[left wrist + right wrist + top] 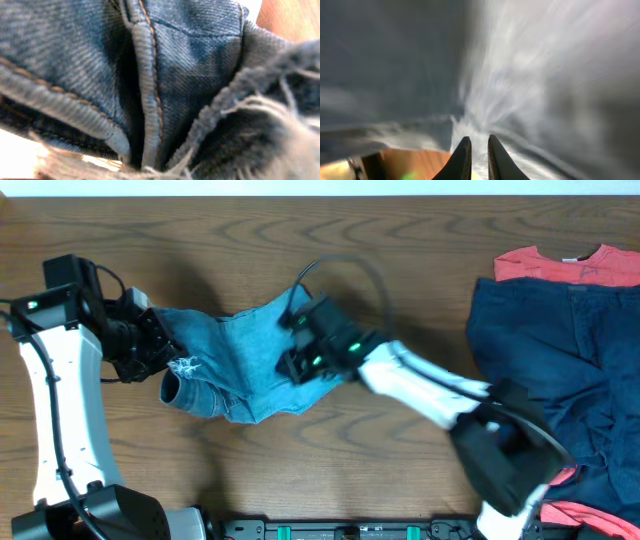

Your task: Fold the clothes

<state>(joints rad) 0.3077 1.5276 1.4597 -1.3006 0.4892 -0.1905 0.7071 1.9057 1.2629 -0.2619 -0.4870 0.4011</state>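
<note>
Brown wood-grain tabletop [420, 240] runs under everything, and your work sits on its left half. Your left pincer [150, 345] is clenched tight. From overhead it appears to have the left end of the light-blue denim jeans [240, 365] pinched by the frayed white hem [185, 365]. Its own camera sees only cloth pressed close: coarse twill, a thick folded seam with orange topstitching [150, 75], and loose pale threads at the right. Your right pincer [479, 145] shows two dark tapered fingertips drawn almost together, a mere slit between them, over a blur of blue-grey and white. You cannot tell whether it grips fabric or is free. From above, that right pincer [300, 350] sits on the jeans' right part, near the middle of the table. Outward from both, the jeans lie as a bunched, sagging band between the two pincers. They look thick and stiff, with a rolled tube of leg at the near left, neither flat nor squared. Well apart at the right edge, a dark navy garment [560, 350] lies rumpled over a coral-red T-shirt [545, 262], whose thin knit peeks out far and near. Reckon the task early: the jeans are mid-fold at best, the other two pieces look untouched, and most of the folding is left.
</note>
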